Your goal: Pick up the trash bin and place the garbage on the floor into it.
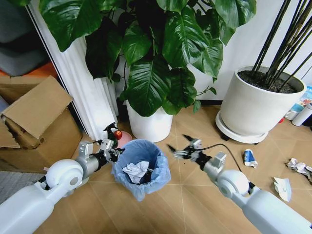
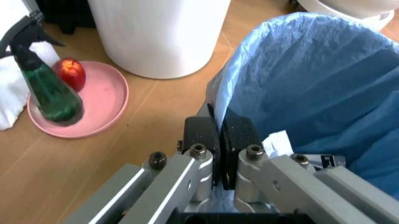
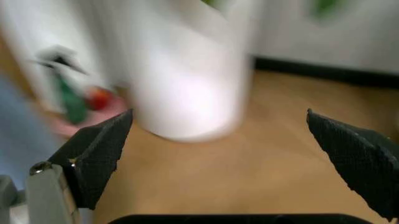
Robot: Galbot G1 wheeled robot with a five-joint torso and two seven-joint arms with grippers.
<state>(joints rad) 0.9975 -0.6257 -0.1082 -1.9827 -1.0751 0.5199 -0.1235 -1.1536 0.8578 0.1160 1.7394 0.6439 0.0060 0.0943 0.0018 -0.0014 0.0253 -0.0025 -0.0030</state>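
On the floor (image 1: pixel 195 195) before a white plant pot (image 1: pixel 148 127), trash bin (image 1: pixel 141 168) holding crumpled paper (image 1: pixel 135 170), left pincer (image 2: pixel 219 135) clenched on its blue bag rim, right pincer (image 1: pixel 179 146) released just beside the bin, garbage (image 1: pixel 249 157) scattered farther right

We see bright, even daylight on the floor (image 1: pixel 195 204) and soft shadows under the big leaves (image 1: pixel 161 58). The right wrist view is heavily blurred; the white pot (image 3: pixel 187 84) there smears and glares.
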